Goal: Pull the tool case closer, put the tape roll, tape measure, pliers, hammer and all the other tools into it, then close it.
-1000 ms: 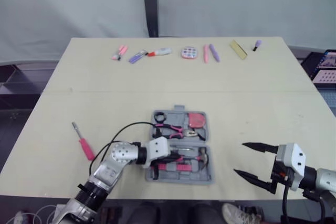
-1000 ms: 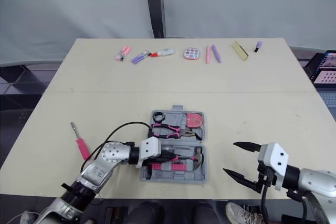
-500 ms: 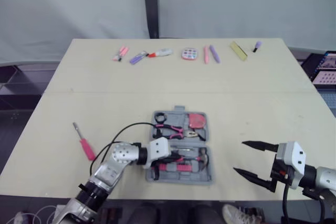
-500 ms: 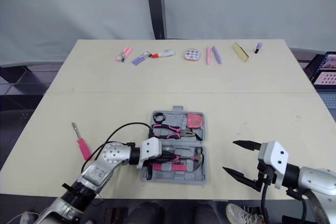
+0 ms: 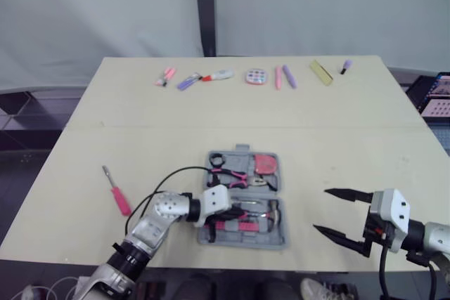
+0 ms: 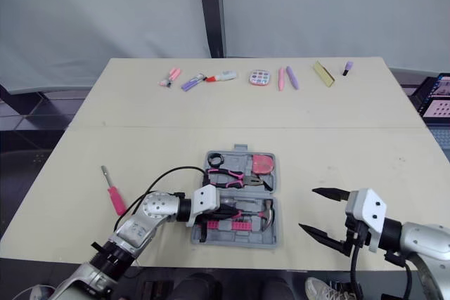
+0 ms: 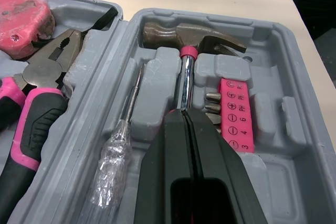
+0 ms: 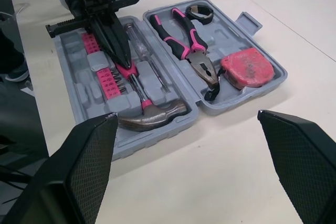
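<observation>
The grey tool case (image 5: 279, 235) lies open near the table's front edge. In it are a black tape roll (image 5: 216, 159), pink-handled pliers (image 5: 232, 173), a red tape measure (image 5: 264, 163), a hammer (image 7: 184, 35), a clear-handled screwdriver (image 7: 118, 145) and a pink bit holder (image 7: 236, 114). My left gripper (image 7: 184, 113) is shut, its tips lying on top of the hammer's handle inside the case. To the right of the case, my right gripper (image 5: 320, 210) hangs open over bare table with nothing between its fingers. A pink screwdriver (image 5: 117, 191) lies on the table left of the case.
A row of small items runs along the table's far edge: a pink marker (image 5: 166, 75), a purple pen (image 5: 186, 81), a round pink palette (image 5: 255, 76), a yellow strip (image 5: 320, 72). The front edge is just below the case.
The whole picture has shifted slightly, so the camera moved. The grippers and the tools keep their places.
</observation>
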Available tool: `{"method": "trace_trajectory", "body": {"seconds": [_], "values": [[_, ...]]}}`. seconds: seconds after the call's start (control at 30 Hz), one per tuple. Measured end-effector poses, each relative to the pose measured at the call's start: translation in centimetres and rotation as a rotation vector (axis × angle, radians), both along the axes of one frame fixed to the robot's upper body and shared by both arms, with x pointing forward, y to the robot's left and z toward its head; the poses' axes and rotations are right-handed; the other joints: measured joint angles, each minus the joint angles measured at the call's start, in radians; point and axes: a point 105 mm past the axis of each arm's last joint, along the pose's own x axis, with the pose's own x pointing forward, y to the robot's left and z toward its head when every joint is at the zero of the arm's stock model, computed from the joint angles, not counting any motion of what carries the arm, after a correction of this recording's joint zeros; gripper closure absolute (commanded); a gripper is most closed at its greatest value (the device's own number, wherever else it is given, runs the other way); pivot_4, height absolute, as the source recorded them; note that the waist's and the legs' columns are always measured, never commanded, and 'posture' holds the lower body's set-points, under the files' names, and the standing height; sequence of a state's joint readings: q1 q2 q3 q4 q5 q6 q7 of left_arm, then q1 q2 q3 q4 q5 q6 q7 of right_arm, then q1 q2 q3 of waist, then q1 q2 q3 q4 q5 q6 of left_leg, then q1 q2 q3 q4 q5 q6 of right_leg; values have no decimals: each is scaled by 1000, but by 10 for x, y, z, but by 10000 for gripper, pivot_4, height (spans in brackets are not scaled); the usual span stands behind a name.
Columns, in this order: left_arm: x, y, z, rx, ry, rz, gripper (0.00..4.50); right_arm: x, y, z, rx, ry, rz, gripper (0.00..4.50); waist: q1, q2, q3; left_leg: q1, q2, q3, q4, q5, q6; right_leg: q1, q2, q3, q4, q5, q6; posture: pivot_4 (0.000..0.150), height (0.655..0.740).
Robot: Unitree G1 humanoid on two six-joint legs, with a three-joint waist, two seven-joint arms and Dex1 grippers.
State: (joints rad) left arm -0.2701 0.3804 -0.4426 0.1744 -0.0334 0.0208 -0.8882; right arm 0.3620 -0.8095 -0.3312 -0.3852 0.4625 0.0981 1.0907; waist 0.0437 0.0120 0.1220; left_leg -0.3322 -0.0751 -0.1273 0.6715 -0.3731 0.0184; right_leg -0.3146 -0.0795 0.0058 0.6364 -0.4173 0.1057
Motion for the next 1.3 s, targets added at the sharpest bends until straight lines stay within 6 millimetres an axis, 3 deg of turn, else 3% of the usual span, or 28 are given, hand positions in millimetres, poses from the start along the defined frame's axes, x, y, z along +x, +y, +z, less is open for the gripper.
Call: {"method": "trace_trajectory", "body": {"seconds": [0.13, 0.37, 0.67, 0.97, 1.07, 1.2, 1.3], "values": [[0, 1, 0, -13, 0, 12, 44888, 0, 0, 0, 0, 2, 8, 0, -1, 0, 0, 0, 0, 0, 0, 0, 0, 0, 0, 0, 0, 0, 0, 1500, 7400], [-2, 26, 17, -98, 90, 138, 44888, 7, 0, 5, 1, -25, 9, 0, -23, -5, 10, -4, 4, 2, -5, 1, -2, -8, 2, 0, 1, 0, 0, 1500, 7400], [-7, 79, 83, -197, -27, 247, 44888, 17, 10, 6, 26, -42, 51, 0, -18, -3, 27, -5, 3, 2, -4, 1, -2, -9, 0, 0, 1, 0, 0, 1500, 7400], [-29, 112, 97, -195, -50, 362, 44888, 19, 20, 0, 60, -26, 77, 0, -19, -3, 33, -6, 3, 2, -5, 1, -2, -9, 0, 0, -1, 0, 0, 1500, 7400], [-37, 119, 99, -190, -63, 408, 36208, 19, 21, -3, 65, -18, 78, 0, -19, -2, 35, -6, 3, 2, -5, 2, -3, -9, 1, 0, -1, 0, 0, 1500, 7400], [-74, 159, 66, -150, 8, 651, 16481, 12, 15, -18, 75, 23, 39, 0, -28, -5, 39, -6, 4, 2, -10, 1, -3, -9, 2, -1, -9, 0, 0, 1500, 7400], [-81, 173, 61, -157, -5, 755, 1983, 10, 14, -22, 86, 28, 26, 0, -13, -4, 42, -8, 4, 1, -6, 2, -4, -8, 1, -1, -9, 0, 1, 1500, 7400]]}}
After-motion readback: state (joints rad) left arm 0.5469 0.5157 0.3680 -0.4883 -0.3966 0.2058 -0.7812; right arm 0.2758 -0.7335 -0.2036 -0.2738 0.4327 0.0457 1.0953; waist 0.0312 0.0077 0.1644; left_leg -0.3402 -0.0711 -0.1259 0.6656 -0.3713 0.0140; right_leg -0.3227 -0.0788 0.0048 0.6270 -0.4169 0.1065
